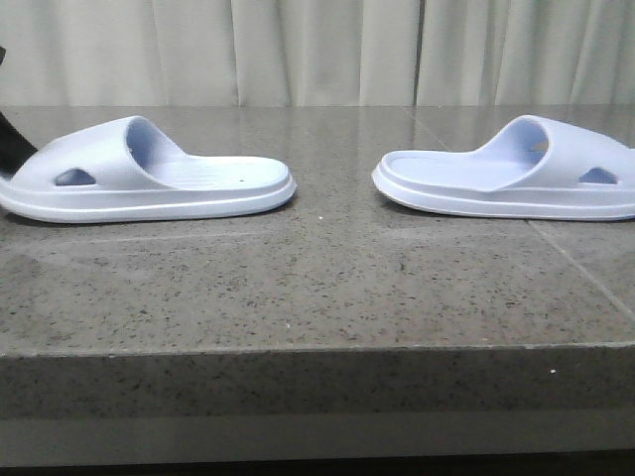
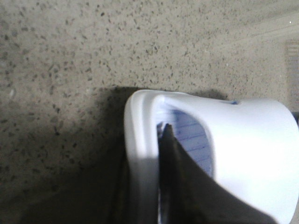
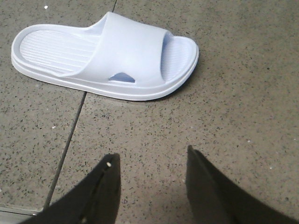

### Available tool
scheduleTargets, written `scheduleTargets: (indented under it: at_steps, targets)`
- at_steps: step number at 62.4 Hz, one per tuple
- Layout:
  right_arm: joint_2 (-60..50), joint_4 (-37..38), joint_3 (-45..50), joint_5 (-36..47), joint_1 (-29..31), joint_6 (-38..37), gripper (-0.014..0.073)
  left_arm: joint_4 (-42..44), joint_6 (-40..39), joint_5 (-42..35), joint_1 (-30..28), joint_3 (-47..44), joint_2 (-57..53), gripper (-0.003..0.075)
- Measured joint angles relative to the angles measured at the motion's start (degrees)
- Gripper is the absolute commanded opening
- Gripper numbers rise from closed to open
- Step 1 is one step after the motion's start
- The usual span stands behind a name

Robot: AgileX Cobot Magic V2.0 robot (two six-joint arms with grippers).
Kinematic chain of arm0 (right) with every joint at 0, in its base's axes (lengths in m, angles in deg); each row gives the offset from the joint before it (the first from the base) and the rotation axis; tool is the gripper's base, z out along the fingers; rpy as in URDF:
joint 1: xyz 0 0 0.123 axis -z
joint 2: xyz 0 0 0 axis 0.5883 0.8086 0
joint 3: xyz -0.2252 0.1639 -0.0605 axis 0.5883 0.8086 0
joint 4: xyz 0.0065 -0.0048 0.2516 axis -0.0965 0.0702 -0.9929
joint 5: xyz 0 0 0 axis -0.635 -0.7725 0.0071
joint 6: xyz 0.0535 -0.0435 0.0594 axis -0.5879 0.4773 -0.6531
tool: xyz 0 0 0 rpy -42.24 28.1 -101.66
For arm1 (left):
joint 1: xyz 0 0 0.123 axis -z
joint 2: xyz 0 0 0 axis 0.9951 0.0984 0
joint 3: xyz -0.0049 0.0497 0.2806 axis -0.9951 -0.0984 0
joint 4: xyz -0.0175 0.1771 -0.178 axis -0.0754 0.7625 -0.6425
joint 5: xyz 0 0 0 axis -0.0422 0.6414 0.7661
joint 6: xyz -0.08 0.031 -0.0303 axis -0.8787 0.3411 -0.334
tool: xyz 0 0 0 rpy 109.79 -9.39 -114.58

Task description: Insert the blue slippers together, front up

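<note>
Desk front edge bare | left hand clamped on left slipper rim at left edge | right hand fingers apart, off right slipper

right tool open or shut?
Open: right tool shows its two dark fingers spread over bare table, short of the right slipper.
</note>
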Motion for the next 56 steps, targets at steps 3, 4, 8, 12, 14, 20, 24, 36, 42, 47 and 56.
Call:
scheduleTargets:
  at_steps: [3,4,8,12,14,20,24,36,42,47,56]
  targets:
    - [0.0,0.0,0.0,0.0,0.0,0.0,0.0364,0.0,0.0,0.0,0.0,0.0,0.09,-0.002]
    - [0.0,0.0,0.0,0.0,0.0,0.0,0.0364,0.0,0.0,0.11,0.0,0.0,0.09,-0.002]
    - [0.0,0.0,0.0,0.0,0.0,0.0,0.0364,0.0,-0.1,0.36,0.0,0.15,0.09,-0.002]
    - [0.0,0.0,0.0,0.0,0.0,0.0,0.0364,0.08,-0.1,1.07,0.0,0.72,0.09,-0.002]
    - [0.0,0.0,0.0,0.0,0.0,0.0,0.0364,0.13,-0.1,1.17,0.0,0.94,-0.03,-0.002]
    - [0.0,0.0,0.0,0.0,0.0,0.0,0.0364,0.13,-0.1,1.99,0.0,1.15,-1.82,-0.002]
    - [0.0,0.0,0.0,0.0,0.0,0.0,0.0364,0.22,-0.1,2.84,0.0,1.15,-4.09,-0.002]
    - [0.0,0.0,0.0,0.0,0.0,0.0,0.0364,-2.64,2.79,3.26,0.0,-3.55,-14.85,-0.002]
    - [0.0,0.0,0.0,0.0,0.0,-0.13,0.0364,-5.87,5.91,3.26,0.24,-8.55,-19.83,-0.002]
    - [0.93,0.0,-0.74,0.0,0.51,-1.46,0.0364,-7.3,7.17,3.77,0.39,-11.23,-22.16,-0.002]
    - [6.39,-0.11,-4.21,-1.71,5.01,-3.85,0.0364,-8.01,7.59,3.82,0.39,-11.86,-22.83,-0.002]
